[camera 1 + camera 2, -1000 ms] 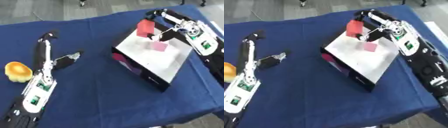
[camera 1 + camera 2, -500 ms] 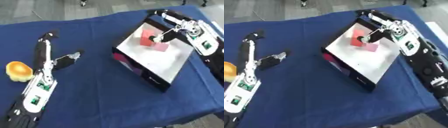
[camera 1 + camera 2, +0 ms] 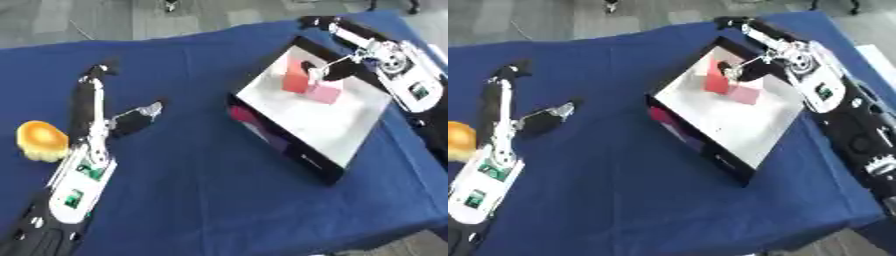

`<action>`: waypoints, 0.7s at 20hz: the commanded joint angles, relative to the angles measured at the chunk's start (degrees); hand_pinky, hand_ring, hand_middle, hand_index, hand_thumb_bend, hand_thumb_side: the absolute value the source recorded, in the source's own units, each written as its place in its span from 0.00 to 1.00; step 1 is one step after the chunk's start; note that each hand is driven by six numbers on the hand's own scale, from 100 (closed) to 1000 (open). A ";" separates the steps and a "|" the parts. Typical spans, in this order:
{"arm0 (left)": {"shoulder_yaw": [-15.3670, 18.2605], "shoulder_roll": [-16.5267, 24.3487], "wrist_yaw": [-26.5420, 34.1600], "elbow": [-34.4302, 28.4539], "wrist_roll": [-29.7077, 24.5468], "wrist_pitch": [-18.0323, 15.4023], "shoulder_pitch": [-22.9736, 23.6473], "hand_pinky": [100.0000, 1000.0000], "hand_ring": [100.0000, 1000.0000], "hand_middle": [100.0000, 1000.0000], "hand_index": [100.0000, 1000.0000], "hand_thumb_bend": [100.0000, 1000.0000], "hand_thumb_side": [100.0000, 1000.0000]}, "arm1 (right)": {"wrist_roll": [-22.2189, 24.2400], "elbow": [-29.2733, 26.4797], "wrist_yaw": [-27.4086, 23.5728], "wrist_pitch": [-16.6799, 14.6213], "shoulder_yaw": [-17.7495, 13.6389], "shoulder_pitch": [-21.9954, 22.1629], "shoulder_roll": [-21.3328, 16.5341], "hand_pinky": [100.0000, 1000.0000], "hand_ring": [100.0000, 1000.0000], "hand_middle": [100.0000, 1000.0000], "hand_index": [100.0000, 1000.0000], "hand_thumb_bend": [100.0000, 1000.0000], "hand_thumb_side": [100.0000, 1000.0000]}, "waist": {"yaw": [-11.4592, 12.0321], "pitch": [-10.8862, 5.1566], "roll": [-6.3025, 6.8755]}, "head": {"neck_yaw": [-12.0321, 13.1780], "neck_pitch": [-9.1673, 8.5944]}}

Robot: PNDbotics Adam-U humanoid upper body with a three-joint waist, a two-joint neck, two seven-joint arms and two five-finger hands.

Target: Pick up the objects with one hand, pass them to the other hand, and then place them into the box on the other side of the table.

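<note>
A box (image 3: pixel 290 150) with a white floor and black walls stands tilted on the right of the blue table. Inside it a red block (image 3: pixel 296 80) rests against a pink block (image 3: pixel 325 93). My right hand (image 3: pixel 366 48) hangs over the box's far corner with its fingers straight and open; its thumb tip sits right beside the red block. My left hand (image 3: pixel 90 134) hovers open above the table's left side, fingers pointing away, thumb out to the right. An orange and yellow rounded object (image 3: pixel 40 140) sits just left of it, untouched.
The blue cloth (image 3: pixel 192 195) covers the whole table, with bare cloth between the left hand and the box. The table's far edge runs along the top, with grey floor beyond. Its front right corner falls away at the lower right.
The red block has gone down from the right hand into the box and now lies beside the pink block. The right hand's fingers have straightened. The left hand has stayed still.
</note>
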 commanded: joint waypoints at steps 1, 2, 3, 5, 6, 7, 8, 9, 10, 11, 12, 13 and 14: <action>1.35 2.84 0.42 -2.55 -1.12 2.26 -1.96 0.81 0.82 0.66 0.85 0.54 0.39 | -2.02 -3.43 -8.46 0.98 -1.20 -0.98 -2.97 1.00 1.00 0.92 1.00 0.00 0.00 | 0.12 -2.04 0.65 | 1.65 -0.11; 1.73 3.73 0.42 -3.13 -1.83 3.36 -2.30 0.81 0.82 0.66 0.85 0.51 0.41 | -2.10 -4.03 -10.61 1.16 -1.37 -0.94 -3.33 1.00 1.00 0.93 1.00 0.00 0.00 | 0.18 -2.15 0.69 | 2.27 -0.11; 2.07 4.59 0.40 -3.71 -2.69 4.51 -2.61 0.81 0.83 0.66 0.85 0.49 0.43 | -1.96 -4.46 -12.53 1.39 -1.57 -0.90 -3.63 1.00 1.00 0.95 1.00 0.00 0.00 | 0.24 -2.24 0.72 | 2.81 -0.11; 2.89 6.80 0.40 -4.74 -5.03 7.08 -3.22 0.81 0.83 0.65 0.85 0.47 0.46 | -1.42 -4.96 -16.34 1.90 -2.34 -0.78 -4.13 1.00 1.00 0.95 1.00 0.00 0.00 | 0.38 -2.40 0.80 | 3.94 -0.11; 3.23 7.87 0.41 -5.25 -6.15 8.28 -3.48 0.81 0.83 0.65 0.85 0.47 0.46 | -1.13 -5.03 -17.68 2.27 -2.78 -0.69 -4.37 1.00 1.00 0.95 1.00 0.00 0.00 | 0.40 -2.44 0.83 | 4.41 -0.11; 3.49 8.79 0.40 -5.73 -7.15 9.34 -3.67 0.81 0.83 0.65 0.85 0.47 0.45 | -0.85 -4.98 -18.54 2.74 -3.15 -0.60 -4.53 1.00 1.00 0.96 1.00 0.00 0.00 | 0.41 -2.46 0.86 | 4.79 -0.11; 3.81 9.89 0.46 -6.17 -8.16 10.43 -3.85 0.81 0.83 0.65 0.85 0.47 0.45 | -0.55 -4.68 -19.28 3.49 -3.58 -0.49 -4.55 1.00 1.00 0.96 1.00 0.00 0.00 | 0.42 -2.47 0.88 | 5.26 -0.11; 4.18 11.01 0.56 -6.67 -9.19 11.49 -4.01 0.82 0.83 0.65 0.85 0.48 0.44 | -0.31 -4.33 -19.94 4.30 -4.06 -0.42 -4.54 1.00 1.00 0.97 1.00 0.00 0.02 | 0.43 -2.47 0.90 | 5.74 -0.11; 4.57 12.15 0.64 -7.23 -10.27 12.49 -4.20 0.82 0.83 0.65 0.85 0.49 0.44 | -0.25 -4.02 -20.49 5.03 -4.59 -0.38 -4.57 1.00 1.00 0.97 1.00 0.00 0.03 | 0.43 -2.47 0.91 | 6.19 -0.11; 4.92 13.28 0.70 -7.72 -11.46 13.46 -4.44 0.82 0.83 0.65 0.86 0.51 0.43 | -0.34 -3.83 -20.94 5.61 -5.07 -0.32 -4.67 1.00 1.00 0.97 1.00 0.00 0.06 | 0.45 -2.47 0.93 | 6.62 -0.11; 5.19 14.29 0.74 -8.10 -12.76 14.35 -4.73 0.82 0.83 0.65 0.86 0.53 0.43 | -0.45 -3.74 -21.34 6.03 -5.44 -0.26 -4.79 1.00 1.00 0.97 1.00 0.00 0.07 | 0.46 -2.47 0.95 | 7.01 -0.11; 5.39 15.29 0.86 -8.32 -14.18 15.13 -5.07 0.83 0.83 0.66 0.86 0.54 0.42 | -0.51 -3.65 -21.72 6.41 -5.76 -0.17 -4.91 1.00 1.00 0.97 1.00 0.00 0.09 | 0.48 -2.48 0.98 | 7.44 -0.11; 5.57 16.22 1.12 -8.42 -15.75 15.75 -5.40 0.83 0.84 0.66 0.86 0.55 0.42 | -0.47 -3.53 -22.12 6.82 -6.04 -0.08 -5.01 1.00 1.00 0.98 1.00 0.00 0.11 | 0.49 -2.48 1.00 | 7.87 -0.11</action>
